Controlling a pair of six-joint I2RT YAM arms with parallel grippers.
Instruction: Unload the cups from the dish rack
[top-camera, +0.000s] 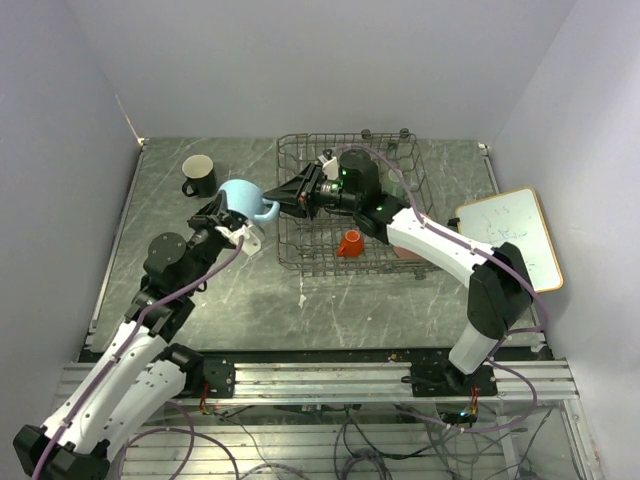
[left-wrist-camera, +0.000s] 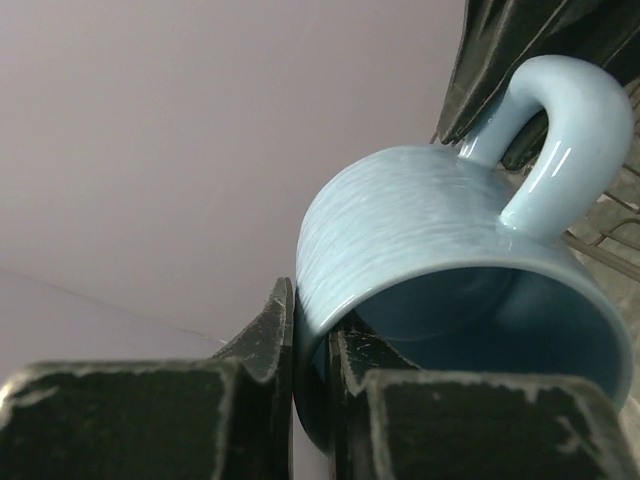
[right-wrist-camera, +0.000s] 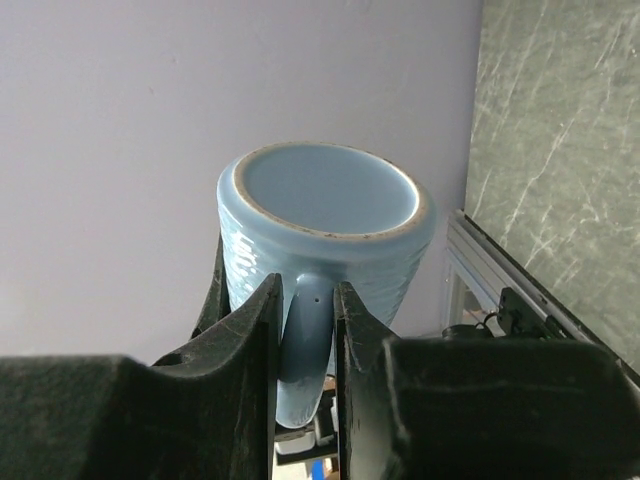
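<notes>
Just left of the dish rack (top-camera: 300, 140), the left pincer (left-wrist-camera: 312, 350) is pinching the rim of the blue mug (top-camera: 243, 200), and the right pincer (right-wrist-camera: 305, 335) is pinching its handle. The right should be releasing gently, without tugging the mug askew.

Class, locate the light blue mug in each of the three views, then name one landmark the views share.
Top external: light blue mug left of centre, beside the dish rack.
Left wrist: centre-right, mouth facing camera, wall pinched by left end effector.
Right wrist: centre, base facing camera.
Shared landmark: right end effector gripping the mug's handle.
</notes>
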